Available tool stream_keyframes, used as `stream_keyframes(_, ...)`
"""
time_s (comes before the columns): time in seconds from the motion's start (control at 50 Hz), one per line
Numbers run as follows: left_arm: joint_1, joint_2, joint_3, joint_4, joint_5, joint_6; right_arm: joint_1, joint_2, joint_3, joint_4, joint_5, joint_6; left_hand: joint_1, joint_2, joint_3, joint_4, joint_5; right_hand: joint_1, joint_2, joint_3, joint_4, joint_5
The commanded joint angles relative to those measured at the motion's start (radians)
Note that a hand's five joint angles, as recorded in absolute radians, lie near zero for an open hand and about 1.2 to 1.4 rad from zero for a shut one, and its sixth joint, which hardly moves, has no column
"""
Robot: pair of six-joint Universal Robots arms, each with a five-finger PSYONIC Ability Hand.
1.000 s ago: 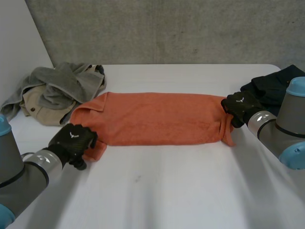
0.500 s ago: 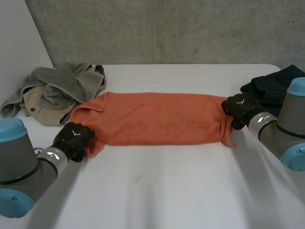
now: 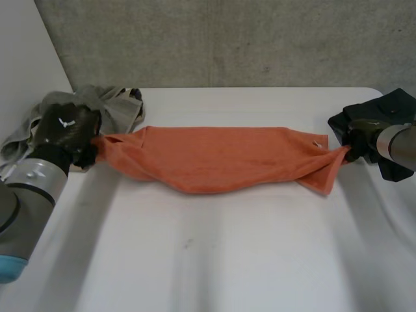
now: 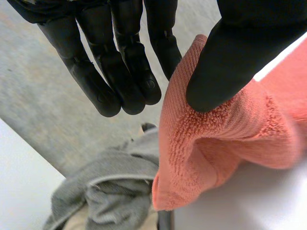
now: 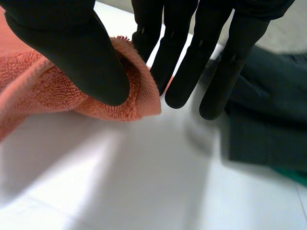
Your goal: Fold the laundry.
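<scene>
An orange towel point(image 3: 221, 159), folded into a long strip, lies between my two hands, mostly on the white table point(image 3: 214, 253), sagging in the middle. My left hand point(image 3: 65, 130) is shut on the towel's left end, raised near the clothes pile. In the left wrist view the thumb point(image 4: 240, 57) pinches the orange towel point(image 4: 220, 143) against a finger. My right hand point(image 3: 364, 138) is shut on the towel's right end. In the right wrist view its thumb point(image 5: 72, 52) presses the towel's edge point(image 5: 72, 98) against the fingers point(image 5: 187, 62).
A pile of grey and beige clothes point(image 3: 78, 117) lies at the table's back left, just behind my left hand, and shows under that hand point(image 4: 110, 196). A dark garment point(image 3: 383, 117) lies at the right edge, behind my right hand point(image 5: 268, 129).
Both hands have pulled the towel's ends apart, the left up towards the clothes pile, the right outward. The towel's left end has risen off the table.
</scene>
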Motion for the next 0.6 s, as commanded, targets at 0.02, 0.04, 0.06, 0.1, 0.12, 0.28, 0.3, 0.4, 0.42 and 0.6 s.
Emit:
stream_keyframes(0.02, 0.013, 0.045, 0.035, -0.008, -0.026, -0.054, -0.021, 0.166, -0.265, 0.127, 0.134, 0.142, 0.249, 0.201, 0.211, 0.202, 0.245, -0.028, -0.073, -0.087, -0.098, -0.065)
stream_keyframes(0.04, 0.015, 0.047, 0.04, -0.011, -0.032, -0.058, -0.024, 0.168, -0.274, 0.139, 0.135, 0.158, 0.249, 0.201, 0.211, 0.202, 0.245, -0.072, -0.117, -0.131, -0.142, -0.109)
stream_keyframes(0.06, 0.016, 0.052, 0.049, -0.017, -0.041, -0.069, -0.024, 0.163, -0.28, 0.161, 0.126, 0.179, 0.249, 0.201, 0.211, 0.202, 0.245, -0.244, -0.289, -0.303, -0.314, -0.281)
stream_keyframes(0.1, 0.016, 0.056, 0.062, -0.026, -0.05, -0.078, -0.019, 0.148, -0.276, 0.172, 0.112, 0.181, 0.249, 0.201, 0.211, 0.202, 0.245, -0.529, -0.574, -0.588, -0.599, -0.566)
stream_keyframes(0.12, 0.015, 0.058, 0.068, -0.031, -0.053, -0.083, -0.016, 0.139, -0.27, 0.173, 0.105, 0.175, 0.249, 0.201, 0.211, 0.202, 0.245, -0.623, -0.668, -0.682, -0.693, -0.661)
stream_keyframes(0.28, -0.011, 0.102, 0.144, -0.117, -0.067, -0.127, -0.01, -0.029, -0.054, 0.116, -0.003, -0.131, 0.249, 0.201, 0.211, 0.202, 0.245, -0.859, -0.904, -0.918, -0.929, -0.897)
stream_keyframes(0.3, -0.02, 0.11, 0.16, -0.13, -0.069, -0.135, -0.013, -0.076, 0.015, 0.1, -0.021, -0.232, 0.249, 0.201, 0.211, 0.202, 0.245, -0.818, -0.864, -0.878, -0.889, -0.856)
stream_keyframes(0.4, -0.044, 0.118, 0.195, -0.152, -0.07, -0.146, -0.042, -0.233, 0.221, 0.011, -0.072, -0.472, 0.249, 0.201, 0.211, 0.202, 0.245, -0.677, -0.722, -0.736, -0.747, -0.714)
stream_keyframes(0.42, -0.047, 0.116, 0.2, -0.152, -0.072, -0.146, -0.048, -0.254, 0.255, -0.008, -0.084, -0.503, 0.249, 0.201, 0.211, 0.202, 0.245, -0.674, -0.719, -0.733, -0.744, -0.712)
stream_keyframes(0.6, -0.045, 0.089, 0.24, -0.154, -0.09, -0.147, -0.125, -0.427, 0.555, -0.173, -0.357, -0.728, 0.249, 0.201, 0.211, 0.202, 0.245, -0.633, -0.678, -0.692, -0.703, -0.67)
